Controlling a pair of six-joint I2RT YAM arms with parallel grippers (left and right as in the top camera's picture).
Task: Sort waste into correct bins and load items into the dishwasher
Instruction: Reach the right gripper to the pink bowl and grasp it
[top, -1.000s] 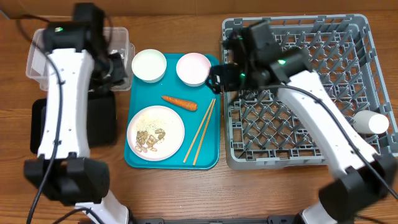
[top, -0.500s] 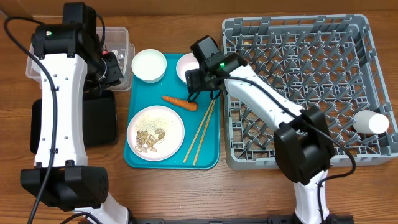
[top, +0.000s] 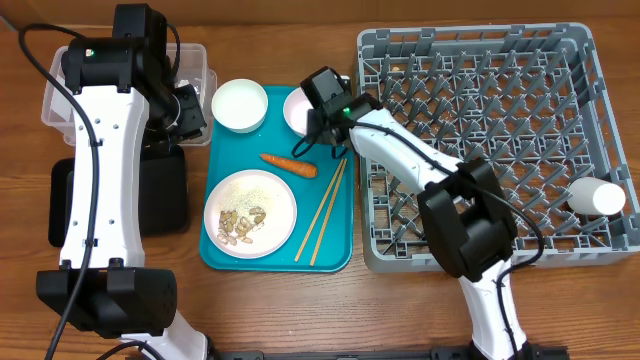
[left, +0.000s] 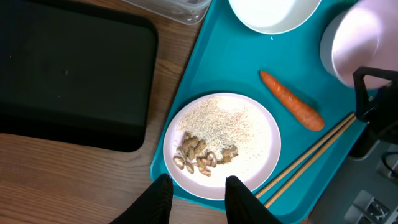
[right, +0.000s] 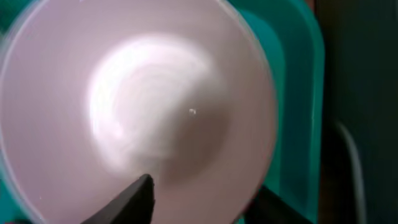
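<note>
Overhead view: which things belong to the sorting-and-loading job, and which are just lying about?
Job: carrot, food scraps, plate, white bowl, pinkish bowl, chopsticks, cup, clear tub, black tray, dish rack, teal tray.
Lying about: wooden table.

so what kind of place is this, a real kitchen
Probably a robot lab bench staged as a dish-clearing station, not a real kitchen: a dish rack and a teal tray holding a plate of scraps sit on a wooden table, with two robot arms over them.
</note>
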